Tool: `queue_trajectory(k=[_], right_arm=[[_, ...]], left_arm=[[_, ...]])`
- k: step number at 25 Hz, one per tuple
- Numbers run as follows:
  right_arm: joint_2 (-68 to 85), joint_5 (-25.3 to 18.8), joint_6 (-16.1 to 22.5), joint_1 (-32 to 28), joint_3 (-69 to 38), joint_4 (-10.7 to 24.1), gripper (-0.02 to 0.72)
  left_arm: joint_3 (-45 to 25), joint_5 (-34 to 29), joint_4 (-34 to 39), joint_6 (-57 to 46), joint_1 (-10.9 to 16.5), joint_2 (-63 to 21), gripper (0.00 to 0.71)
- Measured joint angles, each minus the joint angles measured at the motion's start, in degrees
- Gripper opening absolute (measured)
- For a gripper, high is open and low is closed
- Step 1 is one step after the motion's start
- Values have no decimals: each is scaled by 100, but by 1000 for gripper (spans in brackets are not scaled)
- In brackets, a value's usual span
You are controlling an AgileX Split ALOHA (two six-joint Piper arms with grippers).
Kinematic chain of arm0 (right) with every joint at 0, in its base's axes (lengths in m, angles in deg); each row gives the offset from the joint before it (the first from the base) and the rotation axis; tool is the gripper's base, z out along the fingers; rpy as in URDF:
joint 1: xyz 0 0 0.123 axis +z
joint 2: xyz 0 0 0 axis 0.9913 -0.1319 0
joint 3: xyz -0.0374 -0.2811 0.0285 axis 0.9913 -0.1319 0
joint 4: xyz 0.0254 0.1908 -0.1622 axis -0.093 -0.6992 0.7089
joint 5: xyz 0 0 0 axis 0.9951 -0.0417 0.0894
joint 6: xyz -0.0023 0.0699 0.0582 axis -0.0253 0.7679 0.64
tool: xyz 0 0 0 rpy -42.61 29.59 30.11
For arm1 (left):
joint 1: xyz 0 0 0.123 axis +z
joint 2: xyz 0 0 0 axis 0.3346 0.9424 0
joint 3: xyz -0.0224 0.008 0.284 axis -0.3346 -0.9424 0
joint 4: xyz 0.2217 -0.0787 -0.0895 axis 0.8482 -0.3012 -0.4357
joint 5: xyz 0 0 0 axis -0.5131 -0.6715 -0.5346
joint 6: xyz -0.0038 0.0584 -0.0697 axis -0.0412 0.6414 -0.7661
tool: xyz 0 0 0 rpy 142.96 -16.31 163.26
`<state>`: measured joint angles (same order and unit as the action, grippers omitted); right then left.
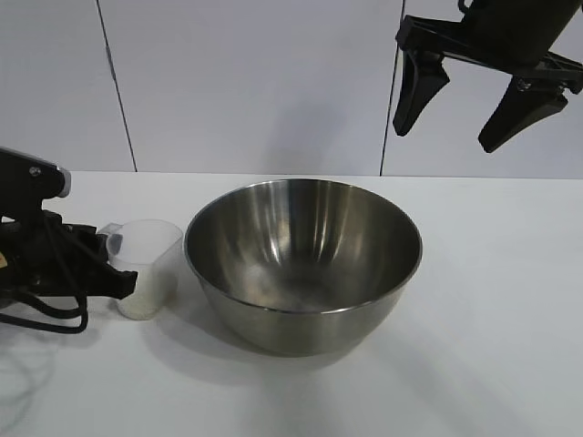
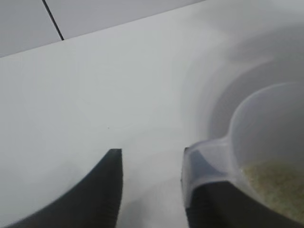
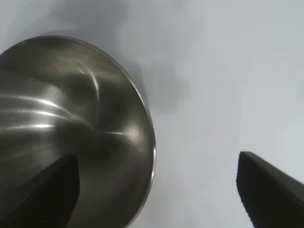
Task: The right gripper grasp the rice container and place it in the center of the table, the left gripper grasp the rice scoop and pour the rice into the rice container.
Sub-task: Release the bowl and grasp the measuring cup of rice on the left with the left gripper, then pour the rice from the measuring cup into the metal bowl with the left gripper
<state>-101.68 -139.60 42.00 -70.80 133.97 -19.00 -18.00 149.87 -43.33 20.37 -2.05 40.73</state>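
Note:
The rice container (image 1: pixel 305 264), a wide shiny steel bowl, stands empty in the middle of the white table (image 1: pixel 492 300). The rice scoop (image 1: pixel 146 264), a small translucent cup, stands upright just left of it with rice (image 2: pixel 280 185) in its bottom. My left gripper (image 1: pixel 114 269) is low at the scoop's handle. In the left wrist view its fingers (image 2: pixel 152 156) stand apart, bare table between them, the handle (image 2: pixel 209 159) lying over one finger. My right gripper (image 1: pixel 444 135) hangs open high above the bowl's right side, holding nothing; its wrist view shows the bowl (image 3: pixel 71 109) below.
White wall panels (image 1: pixel 246 82) rise behind the table. A black cable from the left arm loops above the tabletop at the left edge. Bare table lies right of and in front of the bowl.

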Motion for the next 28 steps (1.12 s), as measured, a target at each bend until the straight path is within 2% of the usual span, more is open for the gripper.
queue_trajectory(k=[2, 4, 9, 14, 18, 23, 25, 28], right_arm=[[0, 0, 0, 0, 0, 0, 622], [0, 2, 0, 0, 0, 5, 622], [0, 13, 0, 0, 0, 17, 622], [0, 34, 0, 0, 0, 17, 622], [0, 114, 0, 0, 0, 17, 622], [0, 136, 0, 0, 0, 17, 622], [0, 142, 0, 0, 0, 17, 622], [0, 142, 0, 0, 0, 17, 622]], left_arm=[[0, -11, 13, -46, 0, -141, 39], [0, -16, 19, -114, 10, -322, 18], [-5, -16, 184, -128, 10, -924, 10], [115, -127, 740, -128, 10, -1564, 10], [758, -1271, 1632, 120, -73, -1896, 10], [1574, -2692, 2006, 947, -416, -1901, 10], [1832, -3255, 2152, 1498, -543, -1896, 10], [2043, -3757, 2243, 2573, -715, -1896, 10]])
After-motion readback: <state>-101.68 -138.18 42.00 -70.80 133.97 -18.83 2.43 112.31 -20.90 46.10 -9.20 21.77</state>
